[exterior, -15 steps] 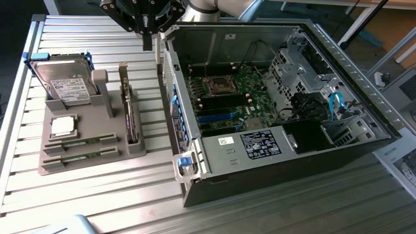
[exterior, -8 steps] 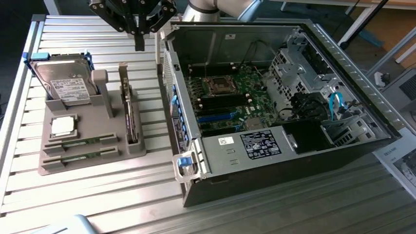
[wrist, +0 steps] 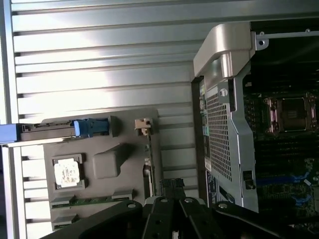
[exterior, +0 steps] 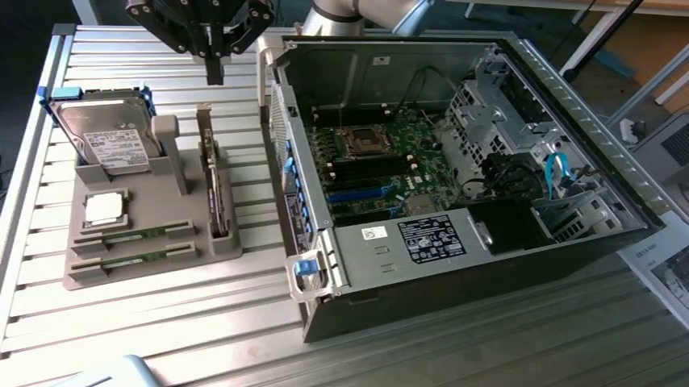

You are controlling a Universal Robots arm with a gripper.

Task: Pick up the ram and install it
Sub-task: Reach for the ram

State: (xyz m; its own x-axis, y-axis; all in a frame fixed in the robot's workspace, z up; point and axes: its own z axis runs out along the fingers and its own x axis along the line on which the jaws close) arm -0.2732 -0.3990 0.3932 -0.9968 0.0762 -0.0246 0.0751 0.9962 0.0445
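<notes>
Gripper [exterior: 215, 74]: my fingers are pressed together, holding nothing | position: above the worktop [exterior: 253, 282] near the edge at the exterior view's top, between grey holder [exterior: 173, 181] and open computer case [exterior: 372, 250] | ram [exterior: 138, 237]: flat in a holder slot, at the end opposite the hard drive [exterior: 108, 139], well apart from me.

No wording is legible. At ten o'clock, a white printed label [exterior: 116, 147] on the silver rectangular hard drive [exterior: 77, 119]; near centre, a black printed label [exterior: 431, 239] on the grey metal power supply [exterior: 372, 256].
</notes>
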